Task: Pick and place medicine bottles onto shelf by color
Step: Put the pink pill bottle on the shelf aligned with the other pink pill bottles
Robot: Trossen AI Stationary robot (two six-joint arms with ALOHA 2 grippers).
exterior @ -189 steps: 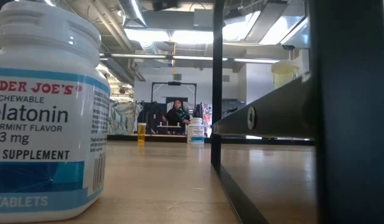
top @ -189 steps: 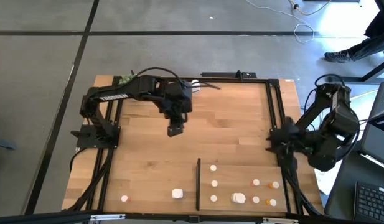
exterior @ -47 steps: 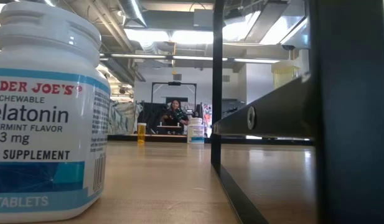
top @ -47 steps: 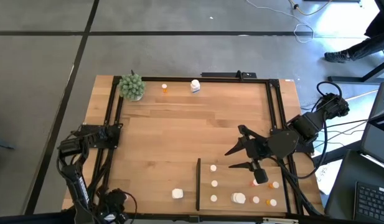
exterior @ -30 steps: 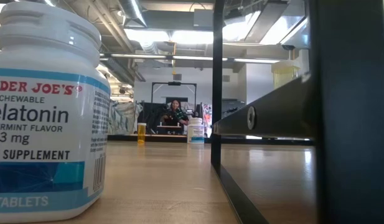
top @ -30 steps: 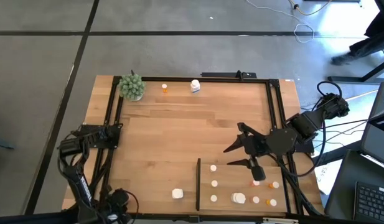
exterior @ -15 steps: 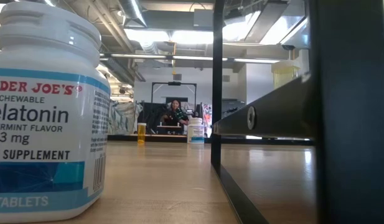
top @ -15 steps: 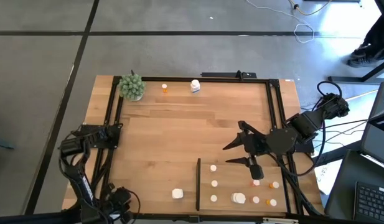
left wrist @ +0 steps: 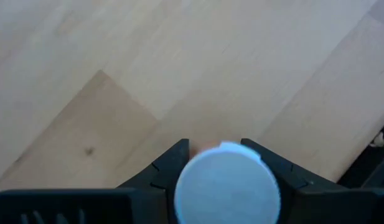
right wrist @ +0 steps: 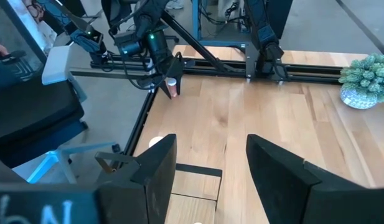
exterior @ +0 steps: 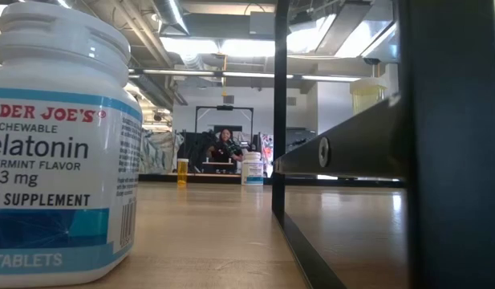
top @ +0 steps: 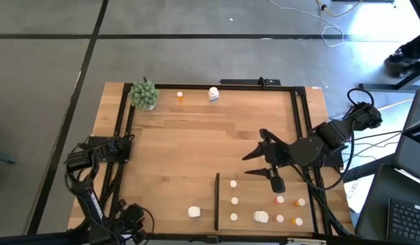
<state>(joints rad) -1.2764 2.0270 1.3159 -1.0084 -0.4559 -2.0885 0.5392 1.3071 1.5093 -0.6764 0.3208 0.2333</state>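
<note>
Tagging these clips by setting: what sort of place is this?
Probably a robotics lab or workshop in an open industrial hall: bare ceiling ducts and strip lights, a concrete floor with loose cables, and a person seated far behind the wooden table.

White and orange medicine bottles (top: 233, 200), pale wood shelf (top: 264, 204), green plant ball (top: 144, 94)

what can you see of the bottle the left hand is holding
The red bottle has a round white cap and is clamped between the left hand's two dark fingers at the table's near left corner. It hangs cap toward the wrist camera, above bare wood, body mostly hidden.
</note>
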